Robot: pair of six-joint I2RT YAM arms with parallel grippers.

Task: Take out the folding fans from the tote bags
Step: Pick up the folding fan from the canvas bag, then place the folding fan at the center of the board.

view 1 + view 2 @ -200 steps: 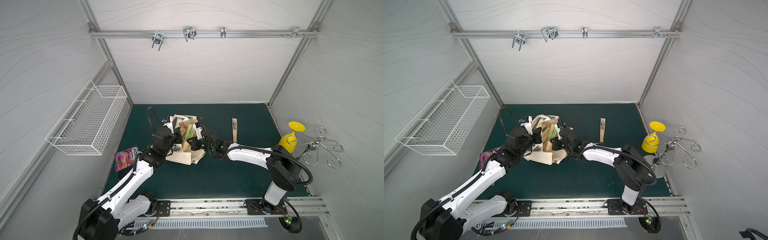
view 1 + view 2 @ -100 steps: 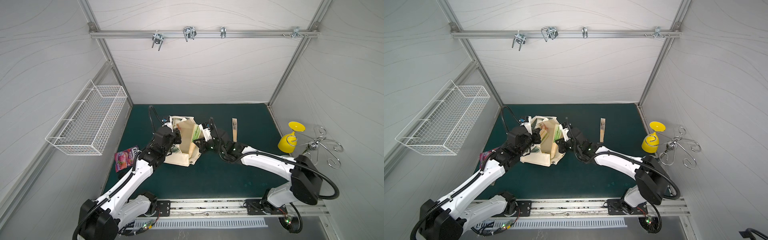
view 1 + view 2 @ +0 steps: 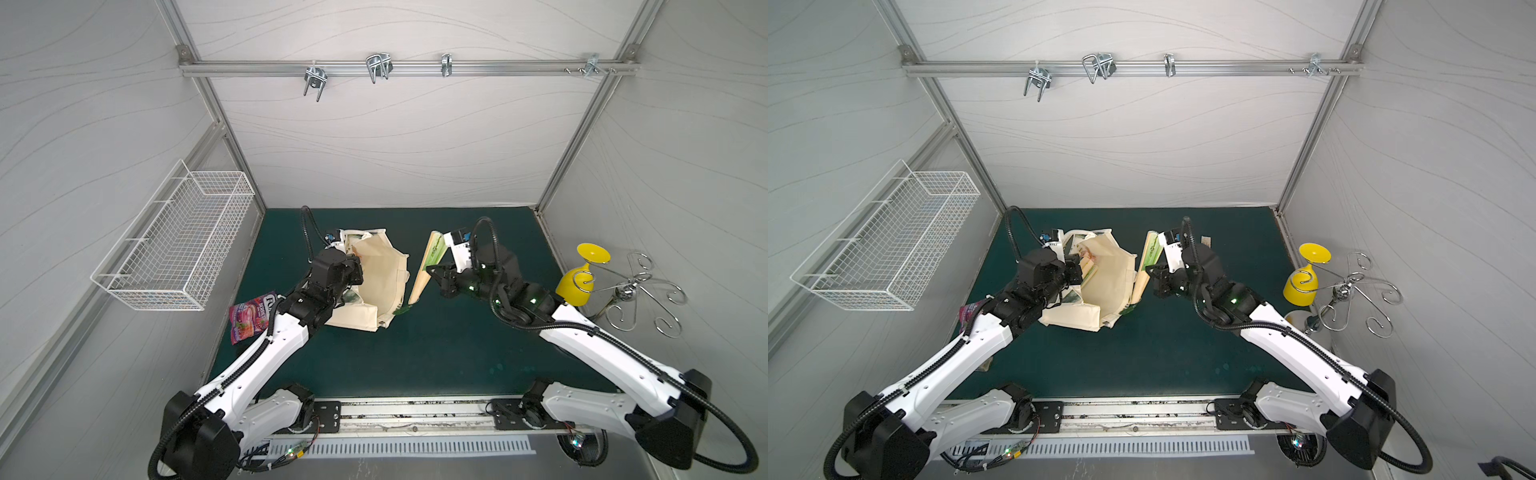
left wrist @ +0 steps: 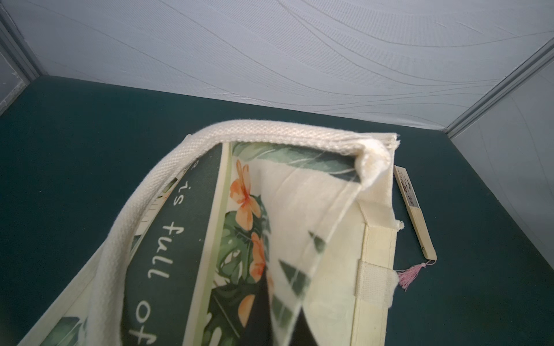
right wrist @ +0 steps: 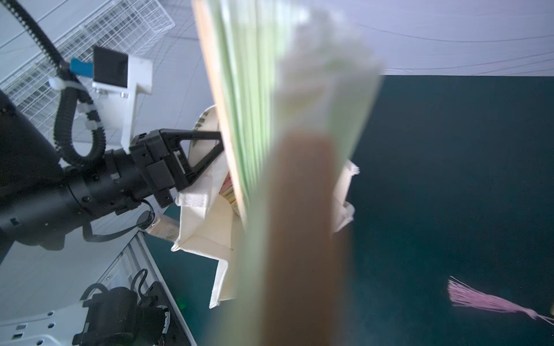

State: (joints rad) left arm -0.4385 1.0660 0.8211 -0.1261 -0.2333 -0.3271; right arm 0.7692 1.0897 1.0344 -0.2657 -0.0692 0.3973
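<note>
Folding fan (image 3: 424,270), slim bamboo slats, green pleats, beside slumped canvas tote bag (image 3: 382,270)

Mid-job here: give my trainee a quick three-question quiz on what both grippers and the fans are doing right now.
1. True or false: the right gripper is shut on a closed green-paper, bamboo-ribbed folding fan.
2. What is the left gripper shut on? A) the cream canvas tote bag B) the pink snack packet C) the white wire basket
3. Fill in: the closed bamboo fan lying on the dark green mat has a ___ tassel.
Key: 1 true; 2 A; 3 pink.
</note>
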